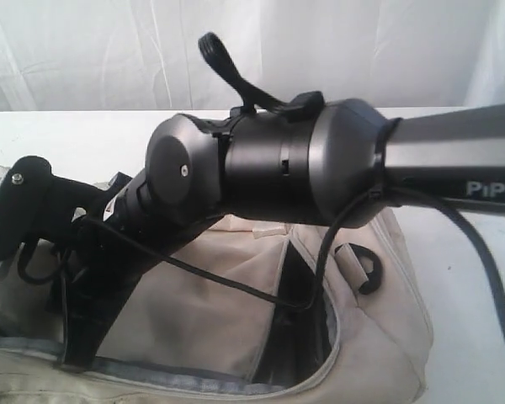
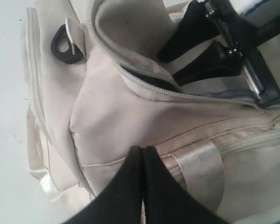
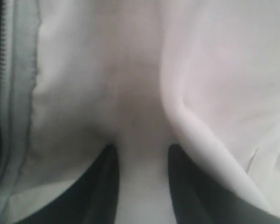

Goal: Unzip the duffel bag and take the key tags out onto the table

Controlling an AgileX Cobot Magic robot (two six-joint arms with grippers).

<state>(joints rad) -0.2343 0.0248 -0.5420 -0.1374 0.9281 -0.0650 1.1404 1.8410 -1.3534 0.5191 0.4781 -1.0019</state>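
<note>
My left gripper [image 2: 142, 149] is closed, its two black fingers pressed flat together with no gap between them. The tips sit against the cream side of the bag [image 2: 107, 107], just beside a pale strap [image 2: 196, 163] sewn across that panel. I cannot tell whether they nip any cloth.

My right gripper [image 3: 141, 149] is open, fingers apart, with cream fabric filling the space between them and crowding close to my wrist camera. A grey zipper [image 3: 4, 93] runs along one edge of that view. From my left wrist I see those same two fingers pointing in at the parted zipper, their tips just beside the dark slit of the opening [image 2: 149, 82], with a loose cream flap folded back behind them.

Farther out, a black D-ring [image 2: 56, 51] hangs on a tab at the end of the bag, near where the zipper track curves round. The bag lies on the white table [image 2: 4, 116]. In the exterior view the zipper is parted at the D-ring end and the dark inside shows through the gap. My right arm [image 1: 320, 160] crosses above the bag and hides much of it, and a black cable [image 1: 236, 286] droops from the arm across the fabric.
</note>
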